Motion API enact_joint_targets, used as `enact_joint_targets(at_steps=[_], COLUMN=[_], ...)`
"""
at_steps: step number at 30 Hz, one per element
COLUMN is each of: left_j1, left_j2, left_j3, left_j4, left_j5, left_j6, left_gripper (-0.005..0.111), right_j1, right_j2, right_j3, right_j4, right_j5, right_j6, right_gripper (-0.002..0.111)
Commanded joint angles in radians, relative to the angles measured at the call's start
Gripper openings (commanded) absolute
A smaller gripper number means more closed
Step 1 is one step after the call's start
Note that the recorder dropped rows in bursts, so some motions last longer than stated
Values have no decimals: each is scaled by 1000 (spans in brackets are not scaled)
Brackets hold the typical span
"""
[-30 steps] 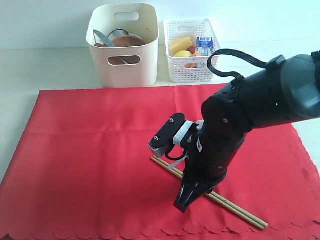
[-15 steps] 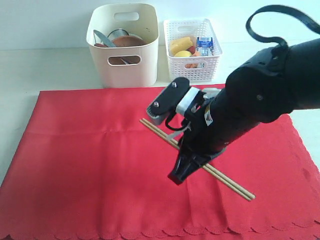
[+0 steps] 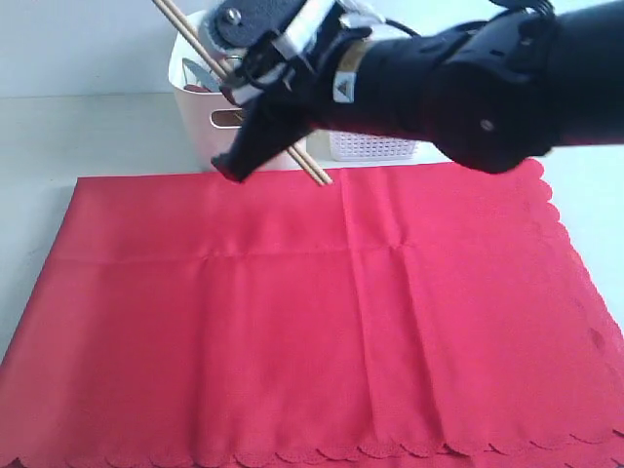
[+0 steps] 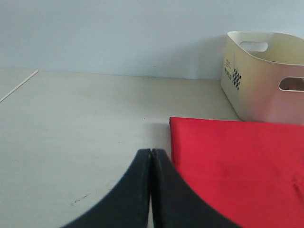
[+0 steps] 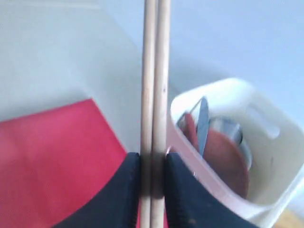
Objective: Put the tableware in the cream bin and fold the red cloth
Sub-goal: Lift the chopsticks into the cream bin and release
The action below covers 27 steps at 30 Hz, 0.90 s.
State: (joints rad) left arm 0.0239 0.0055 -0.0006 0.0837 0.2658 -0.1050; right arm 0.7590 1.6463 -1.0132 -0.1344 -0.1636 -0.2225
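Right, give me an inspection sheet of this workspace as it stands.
Surface: pale tabletop, red cloth spread flat on it, not folded.
Job's things: chopsticks held in the air near the cream bin; knife, steel cup and brown plate inside the bin.
Clutter: white lattice basket beside the bin, mostly hidden by the arm.
Grippers: right gripper, jaws shut on the chopsticks; left gripper, jaws shut, empty, above bare table by the cloth's corner.
Cables: thin black lead on the right wrist.
Surroundings: plain pale wall behind.
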Motion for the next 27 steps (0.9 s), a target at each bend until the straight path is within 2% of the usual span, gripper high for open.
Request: enact_joint_targets(at_steps=[1,9,12,13,16,19,23,25,27], left_j1=[-6,-6,-6,-6,-6,-6,-6,-6,-6], left_j2=[-5,-5,-5,-5,-5,-5,-5,-5,-5], left_j3=[1,1,1,1,1,1,1,1,1], left_j4=[-5,-5,-5,-5,-5,-5,-5,-5,-5], left_j5=[-1,-1,-1,-1,-1,-1,-1,-1,-1], left_j6=[-3,-3,-3,-3,-3,-3,-3,-3,-3], left_gripper=[3,3,3,3,3,3,3,3,3], right_j1=[-16,-76,-87,-92,-95,-95,-95,-95,-95], right_j2=[114,347,417,462,532,549,544,527,508], right_j3=[-167,-495,-607,-670,-763,-792,-793,-793,-793], right_j4=[7,177,317,421,548,649,658,658,658], right_j5=[-109,-189,-191,-197,-192,-171,-155,-118,-90], right_j6=[-69,-69,-73,-80,-210,-300,-295,-220,-219], right_gripper=[0,0,0,0,2,21,54,66,68])
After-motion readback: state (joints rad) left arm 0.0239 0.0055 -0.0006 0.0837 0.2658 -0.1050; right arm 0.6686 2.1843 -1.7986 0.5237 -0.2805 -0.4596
